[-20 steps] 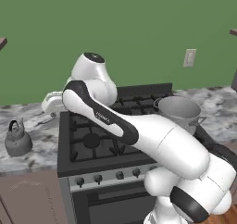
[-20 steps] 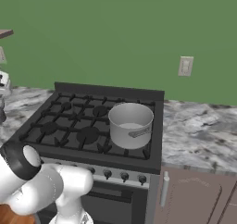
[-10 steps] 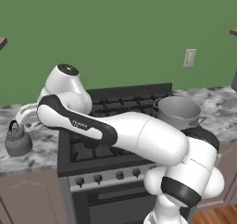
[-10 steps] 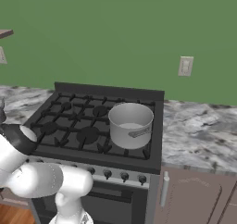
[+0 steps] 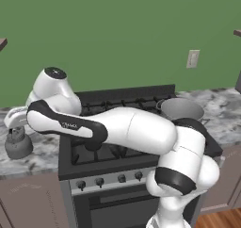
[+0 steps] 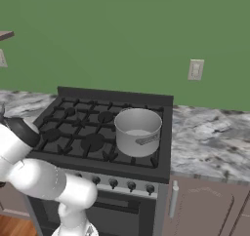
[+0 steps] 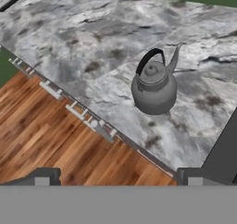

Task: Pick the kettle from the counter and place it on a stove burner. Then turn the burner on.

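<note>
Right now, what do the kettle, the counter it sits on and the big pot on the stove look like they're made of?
The kettle looks like dull grey metal, matte with a soft sheen, with a thin dark handle that may be plastic or coated wire. The counter looks like polished marble: grey and white veining. The pot looks like brushed steel, pale and lightly reflective.

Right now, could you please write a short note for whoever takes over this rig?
Hand: open, holding nothing, above the kettle.
Kettle: upright on the counter, left of the stove, untouched.
Pot: on the stove's right side.
Middle burner: free.
Done: arm swung over to the kettle.
Left: grasp the kettle, set it on the burner, turn the burner on.
</note>
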